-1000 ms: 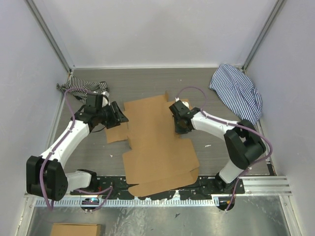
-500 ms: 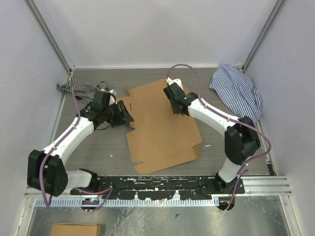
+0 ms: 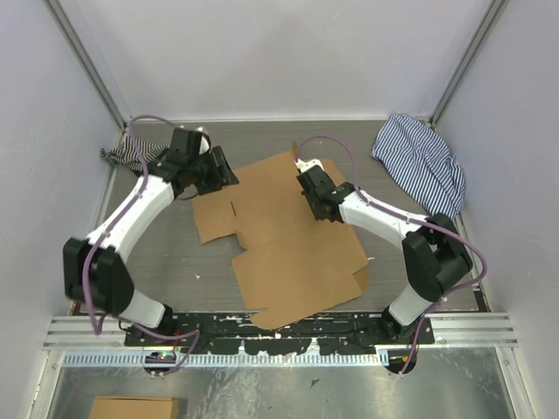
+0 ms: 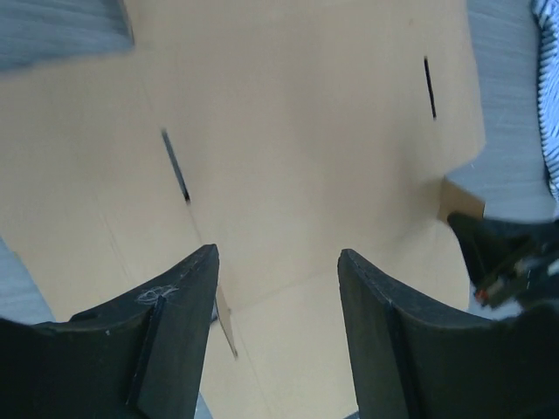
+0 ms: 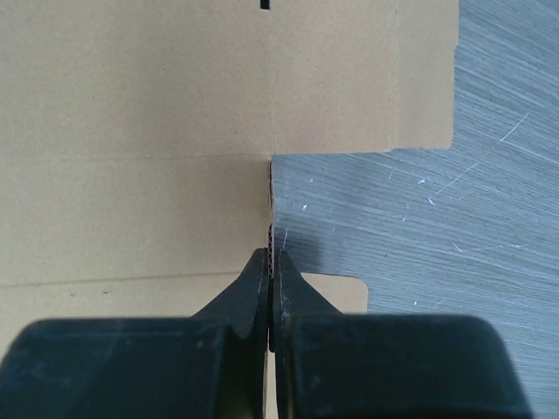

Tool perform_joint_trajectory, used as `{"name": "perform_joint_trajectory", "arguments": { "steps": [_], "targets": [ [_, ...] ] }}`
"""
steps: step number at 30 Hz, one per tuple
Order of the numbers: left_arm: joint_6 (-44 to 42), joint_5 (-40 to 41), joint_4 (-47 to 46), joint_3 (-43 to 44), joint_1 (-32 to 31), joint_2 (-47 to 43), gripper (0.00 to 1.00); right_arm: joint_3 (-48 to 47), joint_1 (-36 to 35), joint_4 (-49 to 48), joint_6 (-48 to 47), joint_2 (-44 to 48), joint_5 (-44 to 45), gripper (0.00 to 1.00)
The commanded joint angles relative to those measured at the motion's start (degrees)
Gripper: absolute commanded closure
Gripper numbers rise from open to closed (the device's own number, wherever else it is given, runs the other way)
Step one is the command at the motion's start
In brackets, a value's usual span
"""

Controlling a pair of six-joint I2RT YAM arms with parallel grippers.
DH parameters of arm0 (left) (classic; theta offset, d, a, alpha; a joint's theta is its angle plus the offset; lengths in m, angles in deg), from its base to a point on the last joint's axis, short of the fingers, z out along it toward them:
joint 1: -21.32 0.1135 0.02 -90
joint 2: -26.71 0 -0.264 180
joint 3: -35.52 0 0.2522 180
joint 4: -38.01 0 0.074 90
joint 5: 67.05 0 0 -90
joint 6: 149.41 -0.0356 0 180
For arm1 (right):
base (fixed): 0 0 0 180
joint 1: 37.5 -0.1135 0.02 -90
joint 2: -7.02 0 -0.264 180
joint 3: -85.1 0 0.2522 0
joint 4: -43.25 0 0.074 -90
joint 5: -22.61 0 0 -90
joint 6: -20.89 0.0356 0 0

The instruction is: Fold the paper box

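Note:
The paper box (image 3: pixel 288 253) is a flat brown die-cut sheet lying on the grey table, with slits (image 4: pixel 175 166) and flaps showing. My right gripper (image 3: pixel 319 205) is at the sheet's right side, shut on a thin corrugated edge (image 5: pixel 272 218) that stands up between its fingertips (image 5: pixel 272 262). My left gripper (image 3: pixel 225 173) hovers over the sheet's far left corner. Its fingers (image 4: pixel 179 305) are open with only cardboard (image 4: pixel 306 131) below them. The right gripper (image 4: pixel 507 262) shows dark at the right of the left wrist view.
A blue-striped cloth (image 3: pixel 421 161) lies at the far right corner, and a darker striped cloth (image 3: pixel 131 155) at the far left, behind the left arm. Grey walls close three sides. Another brown cardboard piece (image 3: pixel 135 408) lies below the rail at the bottom left.
The right gripper has shut on the sheet's edge, and the sheet has shifted and turned on the table. The left gripper has moved toward the far wall, over the sheet's far left corner.

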Motion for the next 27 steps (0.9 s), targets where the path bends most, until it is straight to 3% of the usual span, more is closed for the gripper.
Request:
{"name": "perform_joint_trajectory", "arguments": {
  "steps": [1,3,6,11,16,27],
  "targets": [
    [-1.44,2.18,5.36,12.63,2.35,12.8,0.37,-0.86,-0.23,-2.17,1.29,-0.58,2.73,0.98],
    [-2.15,4.31,8.89,19.22,3.66,18.88,0.38,-2.32,0.0,-0.55,2.68,-1.48,3.04,0.97],
    [-3.23,5.76,14.09,29.26,5.48,26.75,0.39,-4.75,0.3,0.92,4.21,-2.52,1.85,0.86],
    [-6.13,7.35,20.83,36.39,6.86,33.79,0.4,-8.02,0.34,1.59,5.17,-2.76,2.36,0.3],
    [-6.83,7.26,19.89,35.01,7.58,36.23,0.4,-9.38,0.39,2.64,6.95,-0.79,0.43,0.26],
    [-5.88,6.95,15.85,34.38,7.59,38.88,0.41,-3.9,0.34,1.48,9.26,6.93,-4.99,0.29]
  ]
}}
